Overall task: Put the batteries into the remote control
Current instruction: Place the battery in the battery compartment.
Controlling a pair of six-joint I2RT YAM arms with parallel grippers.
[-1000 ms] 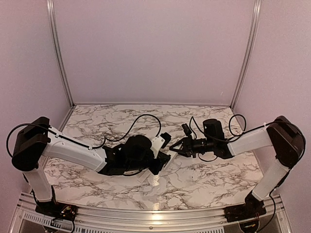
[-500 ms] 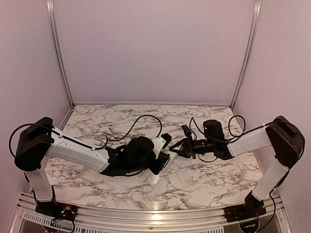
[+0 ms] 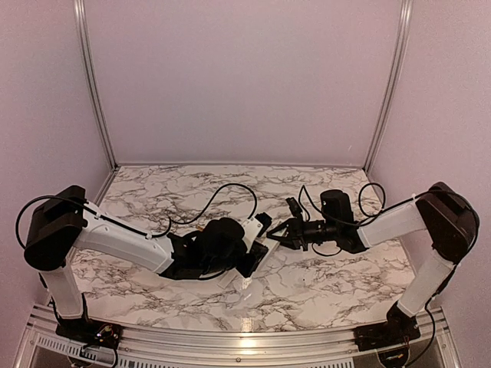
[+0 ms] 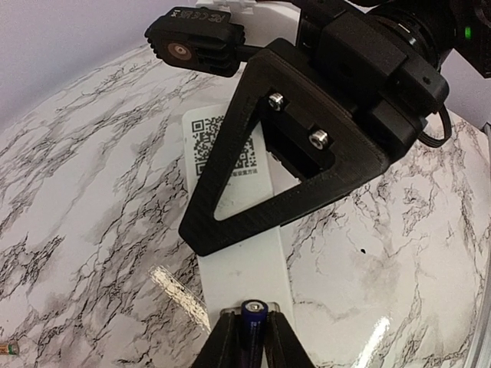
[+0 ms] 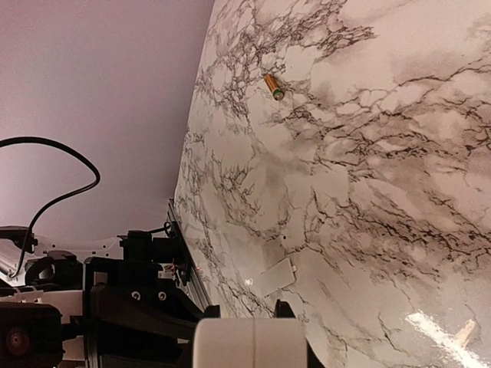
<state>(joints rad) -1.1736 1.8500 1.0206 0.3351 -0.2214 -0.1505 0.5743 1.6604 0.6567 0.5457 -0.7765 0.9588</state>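
Observation:
The white remote control (image 4: 244,264) is held back-up above the marble, with a QR label on it. My right gripper (image 3: 271,233) is shut on its far end; in the right wrist view the white remote (image 5: 249,343) sits between the two fingers. My left gripper (image 4: 253,337) is opening around a blue battery (image 4: 254,322), tip forward, at the rim of the remote's near-end recess. In the top view the left gripper (image 3: 247,264) hovers over the remote (image 3: 232,276). A second, gold battery (image 5: 273,87) lies loose on the table farther left.
The plain white cover plate (image 5: 275,277) lies flat on the marble near the front rail, beside the remote. The right gripper's black triangular finger (image 4: 307,153) covers the remote's middle. Cables loop over the table behind both wrists.
My left arm has edged a little to the right, bringing the battery closer to the remote's end. The right gripper holds the remote almost still.

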